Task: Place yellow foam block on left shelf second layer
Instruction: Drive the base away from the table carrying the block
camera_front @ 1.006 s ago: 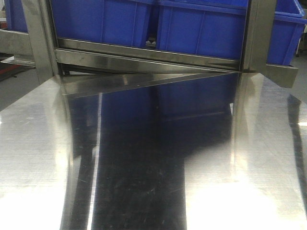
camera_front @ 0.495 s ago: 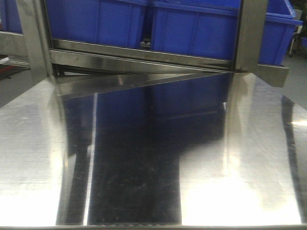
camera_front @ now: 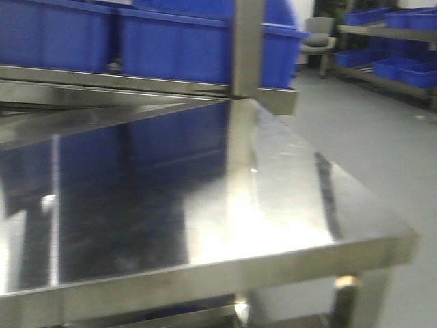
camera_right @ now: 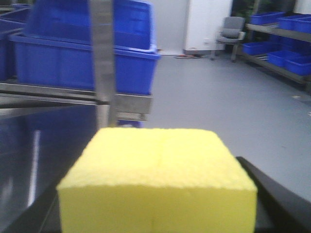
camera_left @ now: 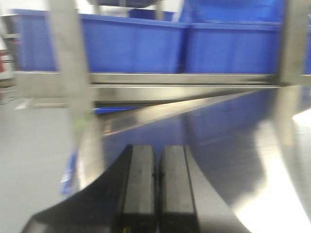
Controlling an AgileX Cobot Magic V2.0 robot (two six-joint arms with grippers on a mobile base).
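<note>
The matte, finely pored, bright yellow foam block sits gripped between the right gripper's dark fingers, beside the shiny steel shelf board. It is not yet placed. The left gripper is closed and empty.

Shelf surface open; upright post, blue bins bound far edge.
</note>
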